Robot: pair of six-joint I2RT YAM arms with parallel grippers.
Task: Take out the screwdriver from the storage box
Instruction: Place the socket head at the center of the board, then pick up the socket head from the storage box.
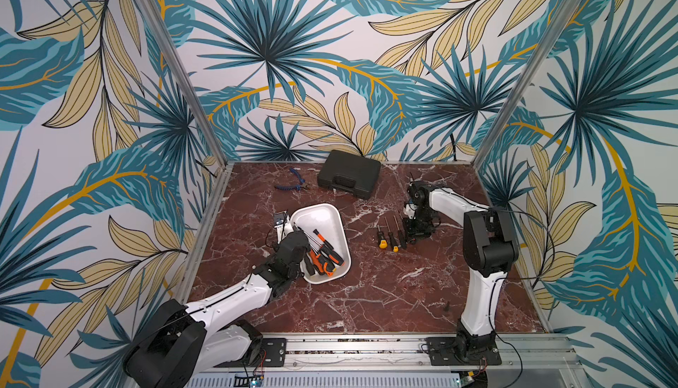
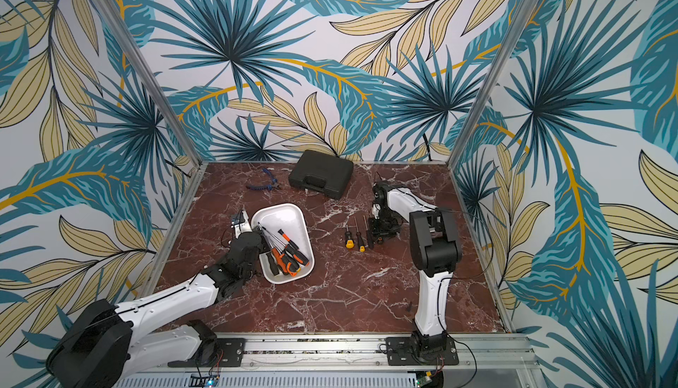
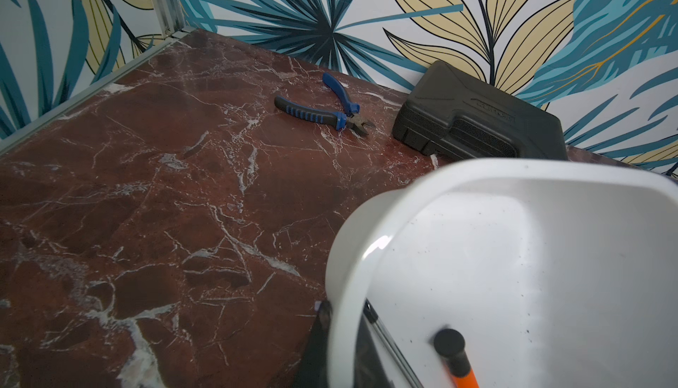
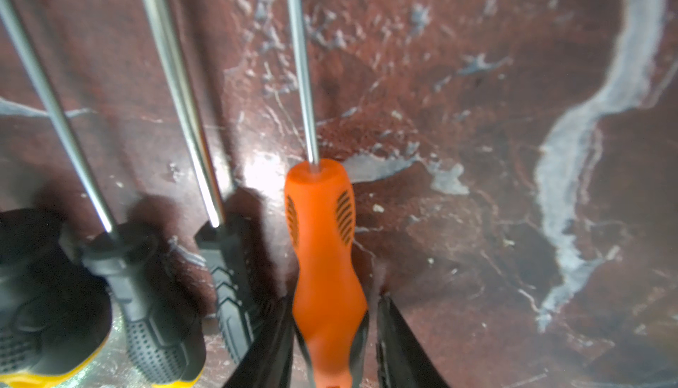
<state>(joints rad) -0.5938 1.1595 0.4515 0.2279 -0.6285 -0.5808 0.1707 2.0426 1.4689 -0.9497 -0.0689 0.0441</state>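
The white storage box (image 1: pixel 318 208) (image 2: pixel 279 207) (image 3: pixel 513 168) sits left of the table's centre, with several orange-and-black screwdrivers (image 1: pixel 323 254) (image 2: pixel 290 254) piled at its near end. My left gripper (image 1: pixel 297 239) (image 2: pixel 258 237) (image 3: pixel 343 327) is shut on the box's left wall, one finger outside and one inside. An orange-handled screwdriver (image 4: pixel 323 228) lies on the marble right of centre. My right gripper (image 1: pixel 410 237) (image 2: pixel 378 237) (image 4: pixel 332 331) is low over its handle and open. One of its fingers (image 4: pixel 271 349) sits at the handle. The other one is a little apart from it.
Three more screwdrivers (image 1: pixel 390 237) (image 4: pixel 154 294) lie side by side just left of the right gripper. A black hard case (image 1: pixel 348 173) (image 3: pixel 477 122) and blue pliers (image 1: pixel 293 182) (image 3: pixel 323 111) lie near the back wall. A small dark bit (image 1: pixel 447 307) lies front right.
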